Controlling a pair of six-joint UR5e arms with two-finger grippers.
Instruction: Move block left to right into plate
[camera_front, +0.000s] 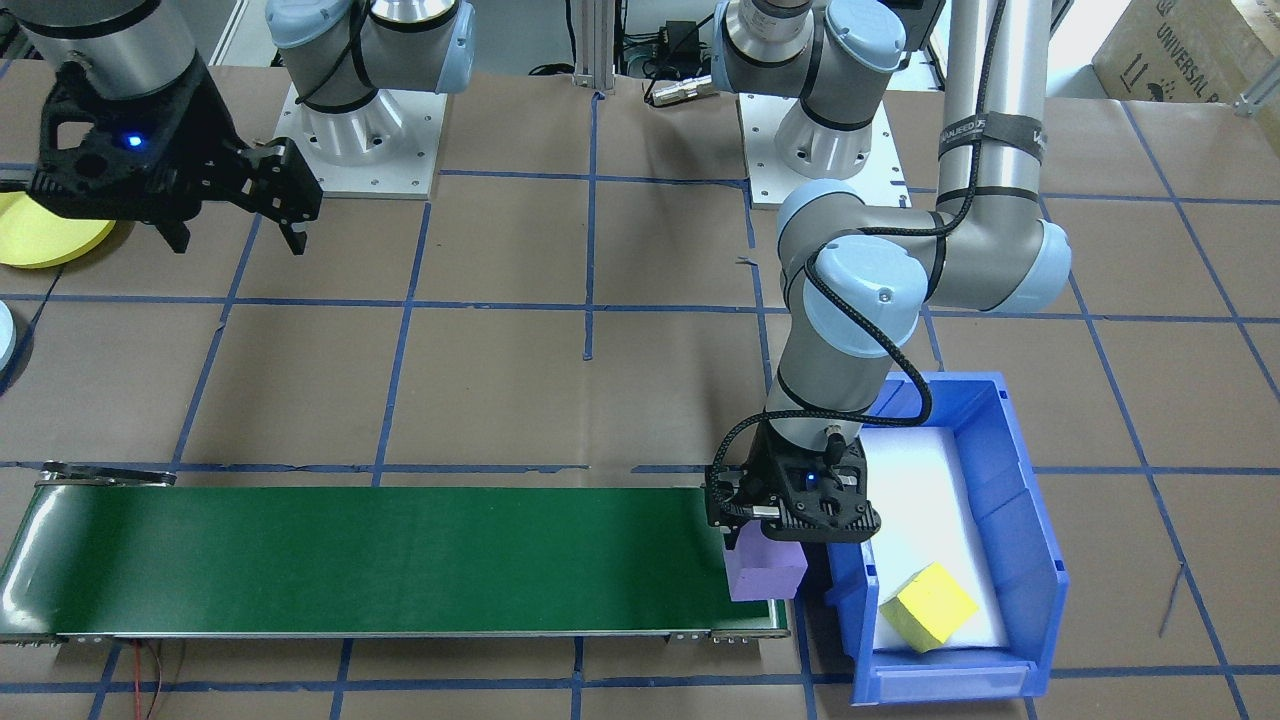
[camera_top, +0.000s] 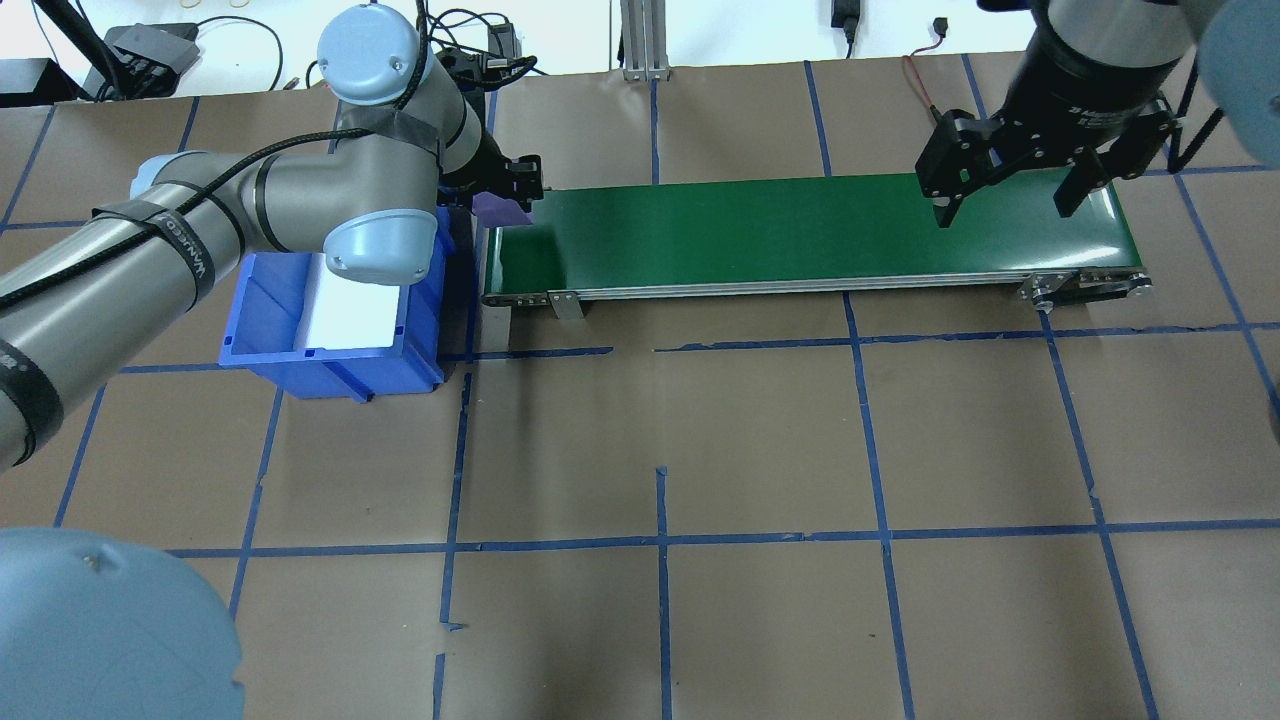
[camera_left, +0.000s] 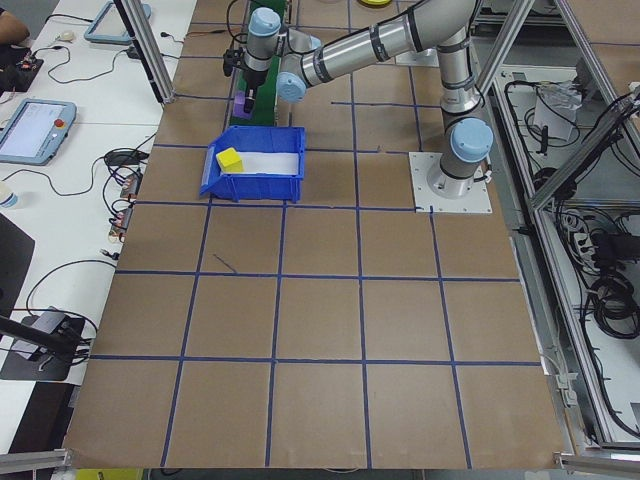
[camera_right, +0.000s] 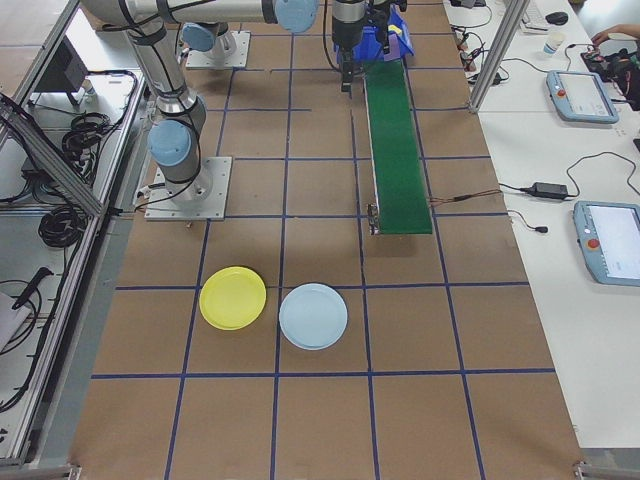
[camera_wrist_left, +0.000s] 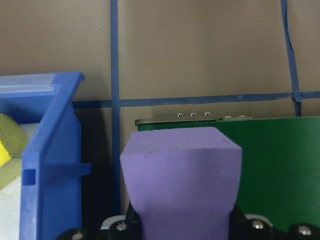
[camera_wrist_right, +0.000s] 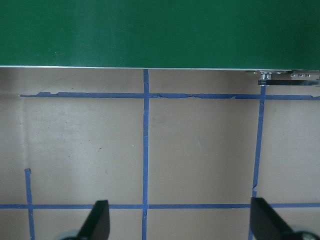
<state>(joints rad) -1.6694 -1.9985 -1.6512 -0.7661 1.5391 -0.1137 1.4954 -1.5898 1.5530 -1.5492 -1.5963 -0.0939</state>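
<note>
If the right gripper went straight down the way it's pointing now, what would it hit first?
Most likely bare table paper just beside the green conveyor belt: the right gripper is open and empty, and its wrist camera shows only paper and tape lines below.

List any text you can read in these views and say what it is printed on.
"UNIVERSAL R", cut off by the frame edge: on the cardboard box at the top right of the front view.
White lettering on the strap around the left arm: too blurred to read.
White lettering on the right arm's wrist: too small to read.
Purple block, blue bin, green conveyor belt, yellow plate: no text visible.
</note>
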